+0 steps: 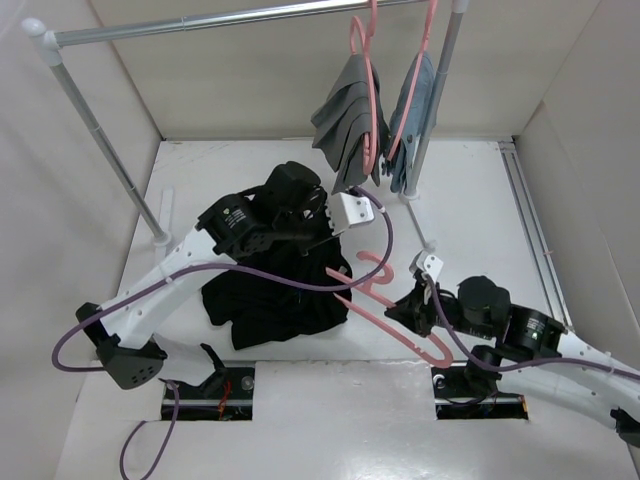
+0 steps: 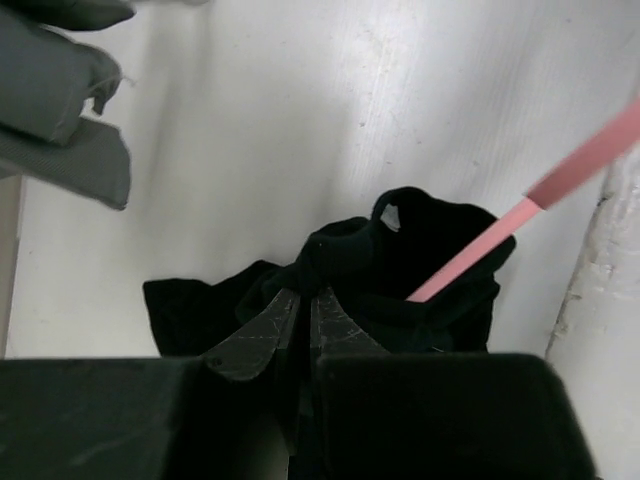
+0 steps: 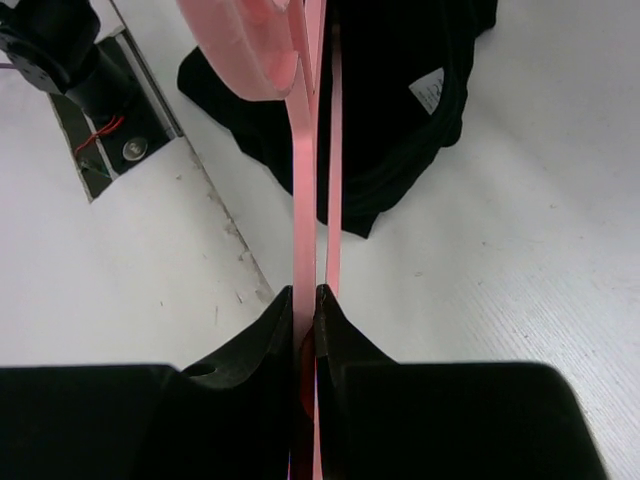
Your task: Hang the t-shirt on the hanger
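The black t-shirt (image 1: 275, 300) lies bunched on the white table, its upper part lifted. My left gripper (image 1: 318, 238) is shut on a fold of it near the collar; in the left wrist view the gripper (image 2: 304, 292) pinches the t-shirt (image 2: 420, 260). The pink hanger (image 1: 385, 310) runs from the shirt toward the right arm, hook up. One pink arm (image 2: 500, 240) enters the collar opening. My right gripper (image 1: 408, 308) is shut on the hanger; in the right wrist view the gripper (image 3: 305, 292) clamps the hanger (image 3: 303, 180), with the t-shirt (image 3: 390, 110) beyond.
A metal rail (image 1: 220, 18) spans the back with two other pink hangers carrying a grey garment (image 1: 345, 115) and a blue-grey garment (image 1: 412, 115). Its right post (image 1: 432, 120) stands close behind the arms. White walls enclose the table. Metal mounting plates (image 1: 210, 392) sit at the near edge.
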Motion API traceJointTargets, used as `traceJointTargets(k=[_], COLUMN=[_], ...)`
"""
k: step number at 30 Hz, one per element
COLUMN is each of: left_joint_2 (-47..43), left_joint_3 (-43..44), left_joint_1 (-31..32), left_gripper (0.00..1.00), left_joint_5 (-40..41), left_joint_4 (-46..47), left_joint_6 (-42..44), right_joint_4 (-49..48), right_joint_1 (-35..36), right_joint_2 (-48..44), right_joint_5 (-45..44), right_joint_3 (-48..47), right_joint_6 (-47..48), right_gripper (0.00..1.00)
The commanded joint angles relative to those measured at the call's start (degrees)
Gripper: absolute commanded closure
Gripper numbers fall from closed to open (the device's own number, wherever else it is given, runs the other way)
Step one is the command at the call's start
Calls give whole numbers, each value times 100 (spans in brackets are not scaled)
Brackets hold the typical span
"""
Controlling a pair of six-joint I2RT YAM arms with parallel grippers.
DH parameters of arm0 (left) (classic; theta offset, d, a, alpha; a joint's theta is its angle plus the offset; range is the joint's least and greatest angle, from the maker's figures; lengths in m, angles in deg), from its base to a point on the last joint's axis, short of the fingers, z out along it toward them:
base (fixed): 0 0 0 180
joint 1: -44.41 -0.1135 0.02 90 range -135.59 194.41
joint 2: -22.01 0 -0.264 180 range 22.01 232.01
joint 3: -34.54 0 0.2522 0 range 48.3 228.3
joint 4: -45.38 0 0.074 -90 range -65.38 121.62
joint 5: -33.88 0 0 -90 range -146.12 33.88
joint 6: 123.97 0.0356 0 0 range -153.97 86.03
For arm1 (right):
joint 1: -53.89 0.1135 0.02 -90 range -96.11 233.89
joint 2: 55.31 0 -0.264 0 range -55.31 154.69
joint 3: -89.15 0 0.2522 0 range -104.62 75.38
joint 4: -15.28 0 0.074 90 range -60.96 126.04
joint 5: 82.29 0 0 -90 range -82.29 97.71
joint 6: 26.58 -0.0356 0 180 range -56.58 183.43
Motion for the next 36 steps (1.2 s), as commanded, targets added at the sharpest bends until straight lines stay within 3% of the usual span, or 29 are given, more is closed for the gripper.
traceJointTargets(k=[1,3,7,12,17,21,22,26,30,35,36], left_joint_2=[-35,-149,-202,-202,-202,-430,-431,-720,-1115,-1292,-1222], left_joint_3=[103,103,-90,-91,102,-20,-125,-590,-1197,-1373,-1374], left_joint_1=[4,4,4,4,4,4,4,-92,-233,-233,-233], left_gripper=[100,100,100,100,96,82,73,58,48,29,29], left_joint_5=[-648,-1139,-1370,-1598,-2747,-2856,-2769,-1882,-714,-896,-965], left_joint_4=[3,-112,-112,-112,-349,-613,-674,-640,517,802,802], left_joint_6=[182,349,420,543,841,1140,1288,1431,1431,1966,2071], right_joint_4=[-447,-570,-1229,-1423,-1529,-1670,-1670,-1730,-1836,-1836,-1836], right_joint_1=[5,5,5,5,5,5,5,5,5,5,5], right_joint_2=[-194,-335,-503,85,218,-19,-97,-160,59,253,253], right_joint_5=[-218,-560,-694,-694,-886,-940,-940,-887,-607,-448,-448], right_joint_3=[-337,-275,-38,-283,-267,76,137,270,270,147,147], right_joint_6=[38,-42,-42,273,336,257,187,134,187,239,239], right_gripper=[100,100,100,100,100,100,100,100,100,100,100])
